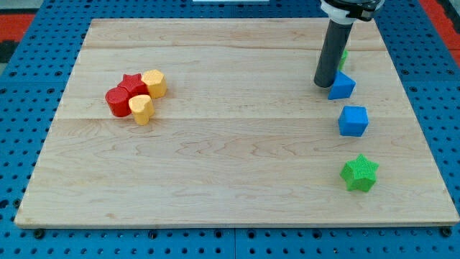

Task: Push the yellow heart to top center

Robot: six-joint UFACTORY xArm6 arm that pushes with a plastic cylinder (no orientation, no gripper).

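Note:
The yellow heart (141,109) lies at the view's left on the wooden board (230,173), touching a red star (132,86) and a red round block (116,101). A yellow hexagon (154,83) sits just above right of the heart. My tip (323,84) is far to the view's right, at the upper right of the board, right beside a blue block (342,85). The dark rod rises from the tip toward the view's top.
A blue cube (353,120) sits below the tip and a green star (359,173) lower right. A small green block (344,55) peeks out behind the rod. Blue pegboard (21,108) surrounds the board.

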